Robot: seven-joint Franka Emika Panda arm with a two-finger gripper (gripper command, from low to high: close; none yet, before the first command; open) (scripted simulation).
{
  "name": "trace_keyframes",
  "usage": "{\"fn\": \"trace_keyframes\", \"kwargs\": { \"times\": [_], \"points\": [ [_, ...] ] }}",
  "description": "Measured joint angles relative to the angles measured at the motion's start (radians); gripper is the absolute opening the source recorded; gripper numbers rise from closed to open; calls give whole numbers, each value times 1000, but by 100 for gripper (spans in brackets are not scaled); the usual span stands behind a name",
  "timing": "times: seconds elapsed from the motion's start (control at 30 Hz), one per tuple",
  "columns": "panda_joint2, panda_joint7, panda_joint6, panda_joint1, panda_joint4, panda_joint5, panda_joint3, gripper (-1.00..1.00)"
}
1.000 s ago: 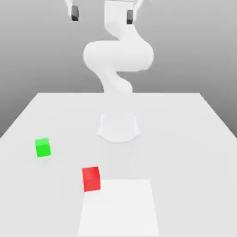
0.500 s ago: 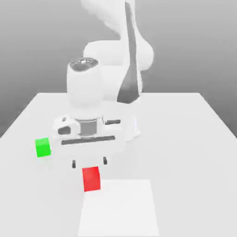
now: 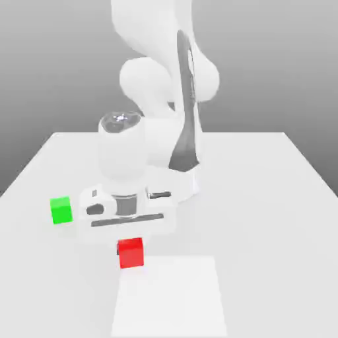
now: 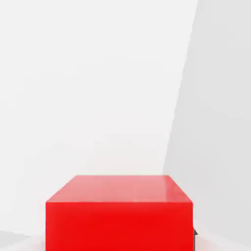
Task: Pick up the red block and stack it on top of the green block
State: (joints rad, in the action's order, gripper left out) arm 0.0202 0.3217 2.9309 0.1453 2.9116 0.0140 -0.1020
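On the exterior view's left, the green block (image 3: 61,210) sits on the white tabletop (image 3: 264,198), apart from the arm's hand. Toward the middle, the Panda arm (image 3: 165,79) bends down, and its end effector (image 3: 130,245) sits low over the red block (image 3: 130,253), fingers closed on the cube's sides. The red block is held just above the tabletop at the far left corner of a paler square patch (image 3: 171,297). In the hand view the red block (image 4: 119,213) looms close.
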Motion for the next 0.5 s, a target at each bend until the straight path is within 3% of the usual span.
{"fn": "trace_keyframes", "kwargs": {
  "times": [0.13,0.5],
  "points": [
    [-126,52,-107,51,19,-63,-17,-100],
    [-305,291,-239,534,58,-244,-228,-100]
  ]
}}
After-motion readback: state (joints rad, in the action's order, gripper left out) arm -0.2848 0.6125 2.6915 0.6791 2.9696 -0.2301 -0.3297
